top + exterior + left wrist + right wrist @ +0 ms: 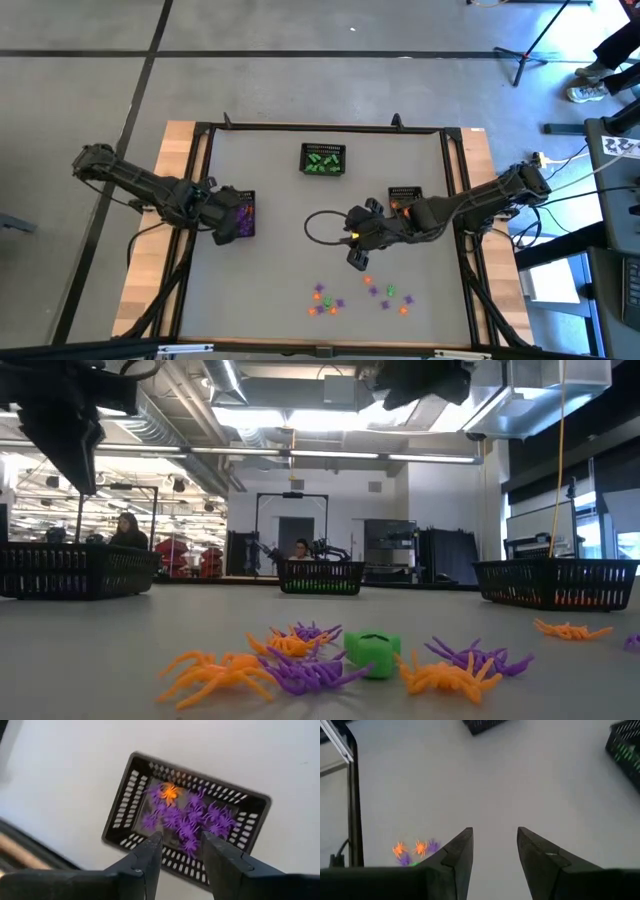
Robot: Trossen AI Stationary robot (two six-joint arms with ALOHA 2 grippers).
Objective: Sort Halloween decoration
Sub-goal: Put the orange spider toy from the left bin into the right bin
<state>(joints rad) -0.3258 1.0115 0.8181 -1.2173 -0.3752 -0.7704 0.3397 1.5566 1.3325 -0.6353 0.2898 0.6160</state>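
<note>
Left gripper (181, 851): fingers apart, empty, above the basket of purple spiders (125, 812).
Right gripper (494, 851): fingers apart, empty, right of that basket.
Loose spiders (330, 298): nearer table's front edge than that basket.

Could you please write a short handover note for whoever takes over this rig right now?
Left tool: open, empty, above the left basket of purple spiders, with one orange spider among them.
Right tool: open, empty, over bare table mid-right.
Done: green pieces in the far basket; orange ones show in the right basket.
Left: loose pile at the near edge; maybe move the orange stray.
</note>
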